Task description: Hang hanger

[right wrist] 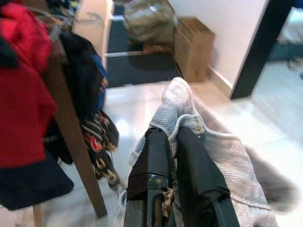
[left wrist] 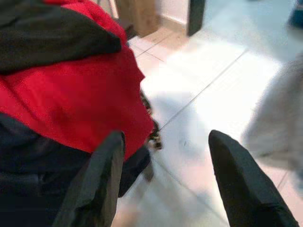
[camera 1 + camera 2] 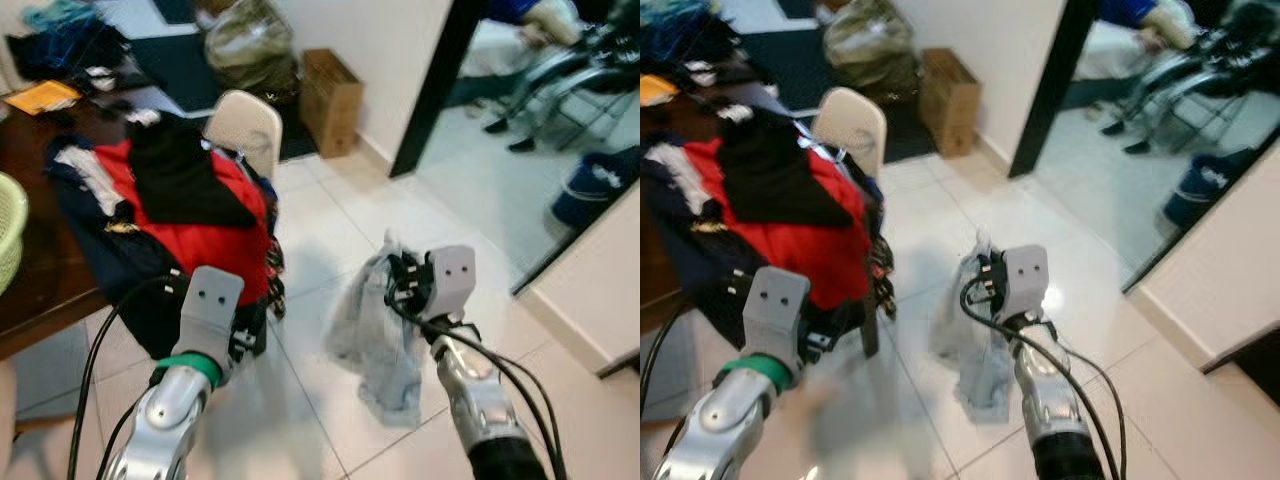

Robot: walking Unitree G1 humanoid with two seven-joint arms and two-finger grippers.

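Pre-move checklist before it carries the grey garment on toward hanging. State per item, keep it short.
1. Right gripper jaws shut on the grey garment: ok.
2. Garment clear of the floor: cannot tell; it hangs low over the tiles.
3. Hanger in the garment: cannot tell, none made out.
4. Left gripper jaws open, holding nothing: ok.
5. Left gripper clear of the red clothing piled on the table: not ok, very close to it.
6. Path to the doorway: ok, open floor.
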